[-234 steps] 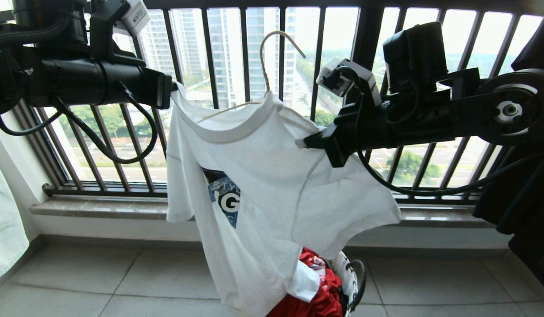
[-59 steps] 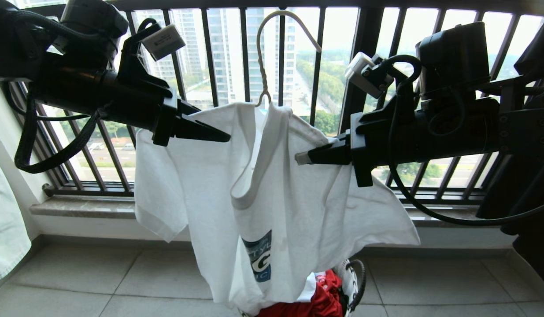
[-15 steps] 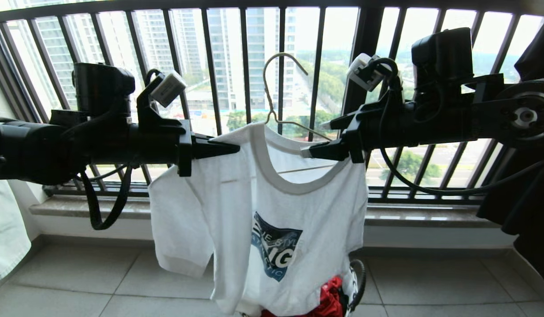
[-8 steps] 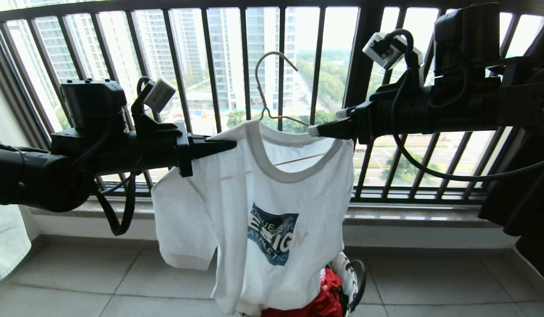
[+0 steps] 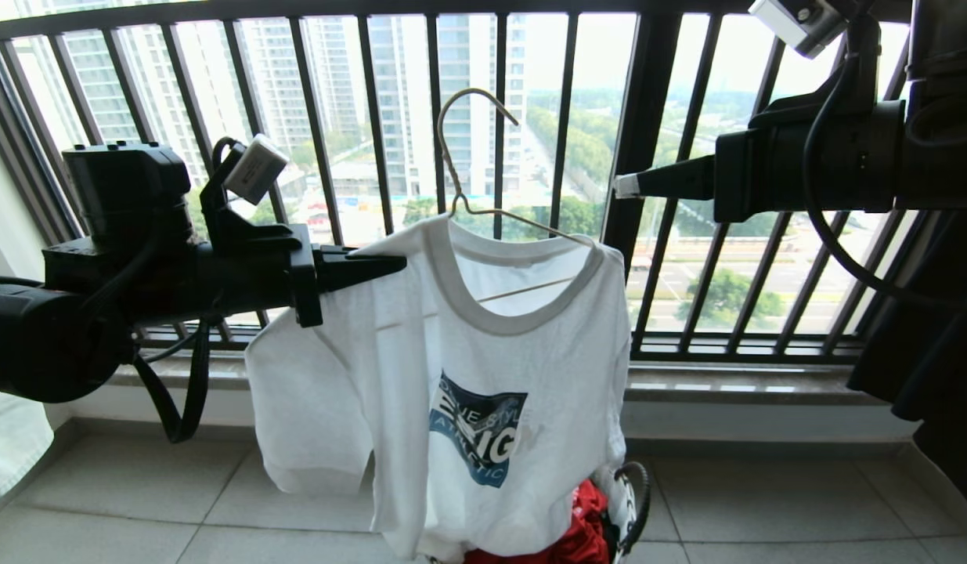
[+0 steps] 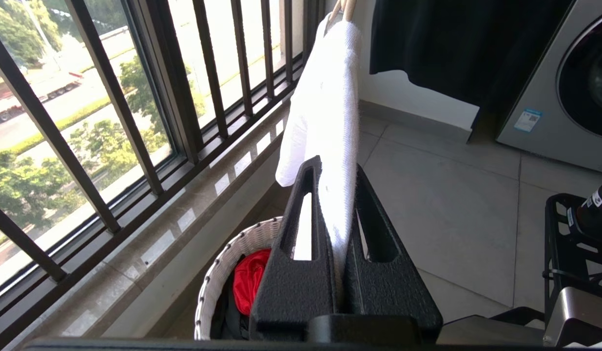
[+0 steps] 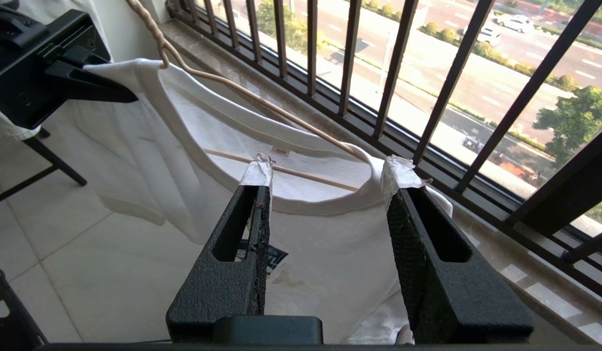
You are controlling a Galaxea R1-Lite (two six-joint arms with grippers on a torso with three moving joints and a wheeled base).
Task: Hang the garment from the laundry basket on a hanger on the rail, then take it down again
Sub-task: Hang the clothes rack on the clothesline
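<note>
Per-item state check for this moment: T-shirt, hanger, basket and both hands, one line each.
T-shirt: draped on the hanger, one shoulder pinched.
Hanger: inside the collar, hook free, on no rail.
Laundry basket: on the floor, red cloth inside.
Left hand: shut on the T-shirt.
Right hand: open, clear of the shirt.

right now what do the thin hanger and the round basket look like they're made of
Thin pale beige hanger: seemingly bent metal wire, matte, with a twisted neck under the hook. Small round white basket: woven, likely plastic or painted wicker; plaited ridges show along its rim.
</note>
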